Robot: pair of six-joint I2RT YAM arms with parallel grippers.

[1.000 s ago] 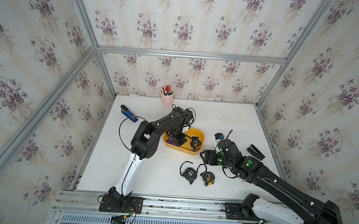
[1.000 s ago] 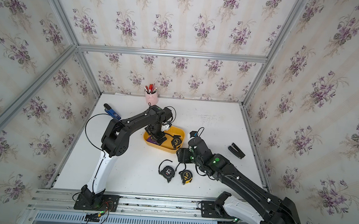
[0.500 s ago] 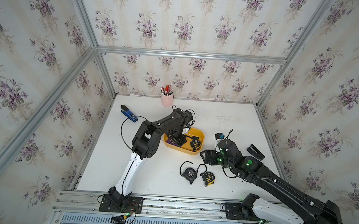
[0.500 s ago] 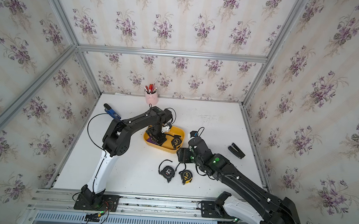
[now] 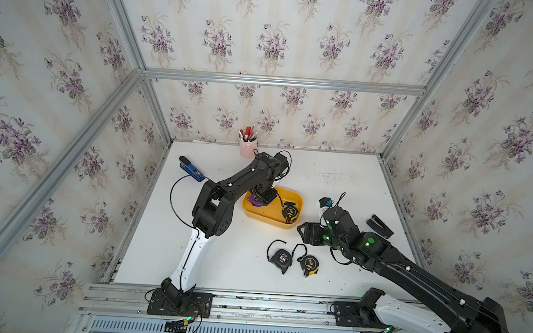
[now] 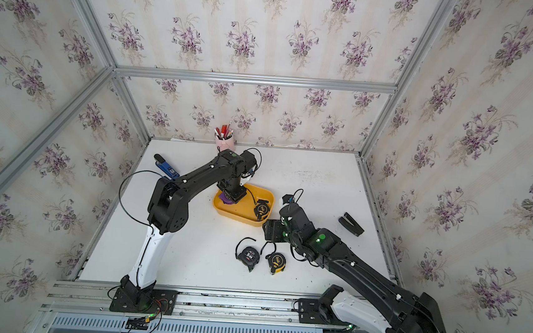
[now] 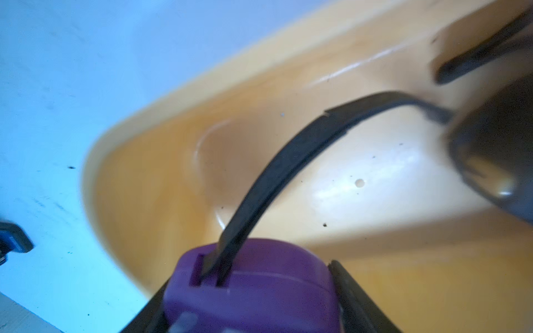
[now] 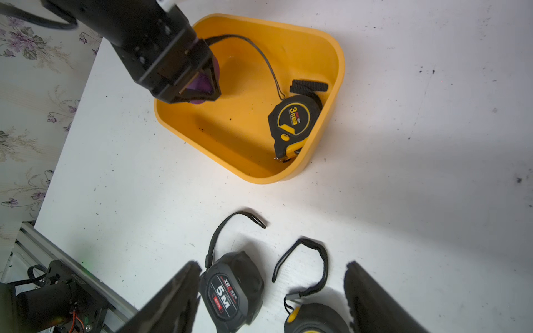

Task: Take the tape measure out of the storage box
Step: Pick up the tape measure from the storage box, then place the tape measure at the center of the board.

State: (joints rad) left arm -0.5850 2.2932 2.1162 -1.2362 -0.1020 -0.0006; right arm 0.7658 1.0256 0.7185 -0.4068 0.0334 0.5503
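left hand (image 7: 248,301) has clamped purple tape measure (image 7: 256,268) in yellow tub (image 8: 259,176), right hand (image 8: 274,299) apart

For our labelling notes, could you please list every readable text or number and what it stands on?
"3m": on the black-and-yellow tape measure inside the storage box.
"5M": on the black tape measure on the table.
"XB": above that "5M"; the following characters are blurred.
Other small print: unreadable.
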